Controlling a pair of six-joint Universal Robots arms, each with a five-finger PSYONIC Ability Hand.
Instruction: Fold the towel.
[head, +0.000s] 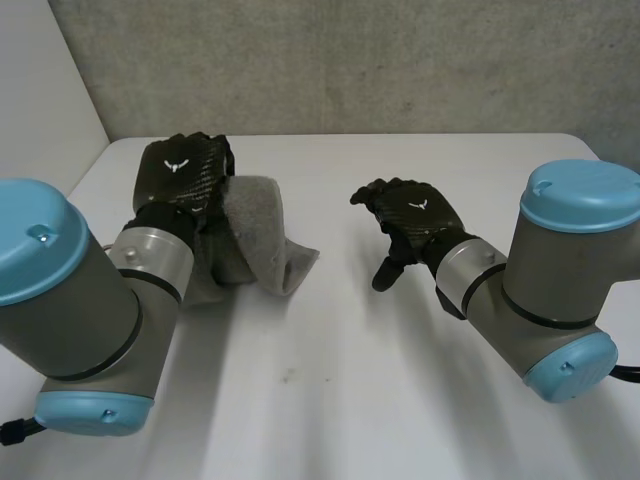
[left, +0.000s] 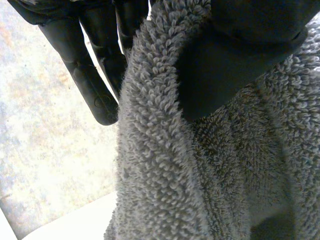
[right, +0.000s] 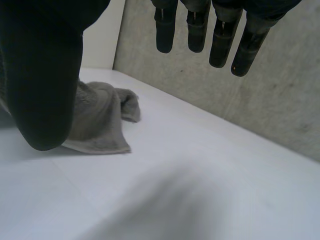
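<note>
A grey towel (head: 262, 243) lies bunched on the white table (head: 330, 380), left of centre. My left hand (head: 185, 170) is over its far left part, and in the left wrist view the thumb (left: 225, 60) presses the towel (left: 165, 165) against the fingers (left: 90, 80), pinching a raised fold. My right hand (head: 415, 220) hovers to the right of the towel, apart from it, with relaxed fingers. In the right wrist view its fingers (right: 210, 35) and thumb (right: 45, 90) stand apart with nothing between them, and the towel (right: 100, 120) lies beyond the thumb.
A grey concrete wall (head: 350, 60) runs behind the table's far edge. A white panel (head: 40, 90) stands at the far left. Bare tabletop stretches in front of and to the right of the towel.
</note>
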